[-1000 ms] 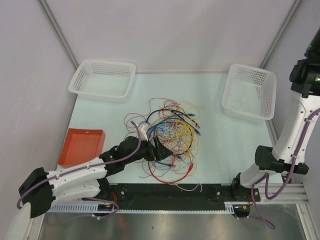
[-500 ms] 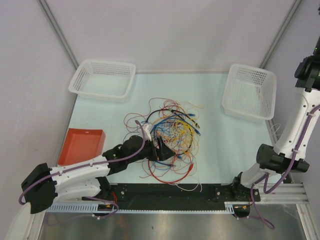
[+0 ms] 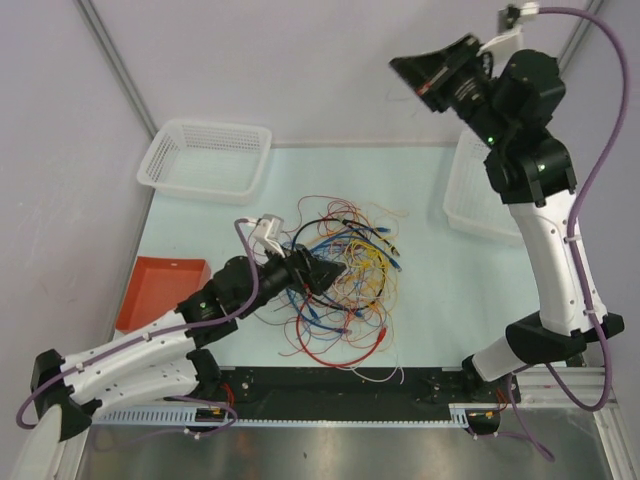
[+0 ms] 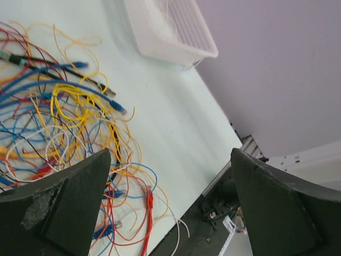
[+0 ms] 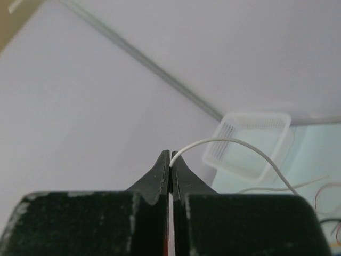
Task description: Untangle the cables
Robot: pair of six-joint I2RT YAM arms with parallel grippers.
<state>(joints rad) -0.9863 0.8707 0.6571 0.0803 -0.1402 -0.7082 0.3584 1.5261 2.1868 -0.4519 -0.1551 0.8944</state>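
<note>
A pale green table [image 3: 440, 290] is seen from above, with two robot arms mounted at its near edge. A loose tangle of thin cables [image 3: 345, 275] lies at the middle of the table, in red, blue, yellow, orange, black and white. Red loops spread along the near side of the pile, and yellow and blue strands are bunched in its centre.

The left arm reaches in from the near left. The left gripper [image 3: 335, 272] is well above the left part of the tangle. In the left wrist view its two black fingers [image 4: 64, 208] stand wide apart, and the cables [image 4: 69, 122] spread on the table beyond the gap. The fingers do not touch any strand.

The right arm is raised high over the far right of the table, and the right gripper [image 3: 400, 66] points left, well above the pile. In the right wrist view its fingers are pressed together. They pinch the end of a thin white wire [image 5: 224, 140], which arcs up from the tips and falls away to the right.

A white mesh far-left basket [image 3: 205, 158] sits at the far left corner. A far-right basket [image 3: 470, 195] sits at the far right, partly behind the right arm. A red tray [image 3: 160, 290] lies at the left edge, beside the left arm.
</note>
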